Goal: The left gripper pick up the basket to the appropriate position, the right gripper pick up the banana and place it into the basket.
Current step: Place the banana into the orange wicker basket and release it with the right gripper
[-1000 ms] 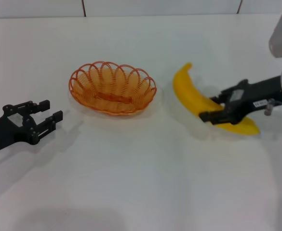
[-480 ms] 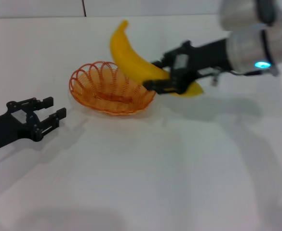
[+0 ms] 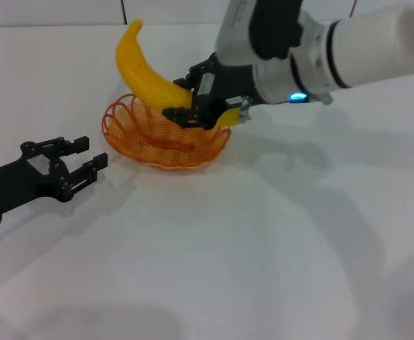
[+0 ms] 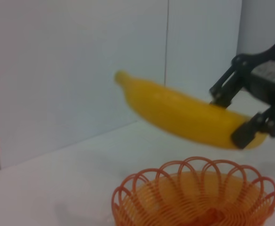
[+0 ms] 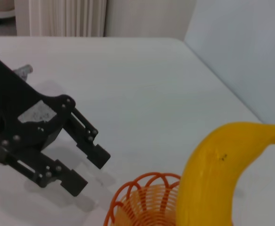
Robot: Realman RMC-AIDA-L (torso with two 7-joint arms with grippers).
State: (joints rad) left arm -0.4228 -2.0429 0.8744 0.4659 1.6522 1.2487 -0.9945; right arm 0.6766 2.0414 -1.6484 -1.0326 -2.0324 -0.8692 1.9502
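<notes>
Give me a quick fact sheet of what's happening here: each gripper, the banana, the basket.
right gripper: shut on the banana, holding it above the basket
banana: in the air, tilted, not yet in the basket
basket: on the white table, nothing in it
left gripper: open, beside the basket, not touching it

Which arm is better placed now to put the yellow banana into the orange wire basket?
The right. Its black claw already grips the plastic-looking yellow banana above the orange looped-wire basket. The left claw is open, empty, beside the basket, touching nothing.
</notes>
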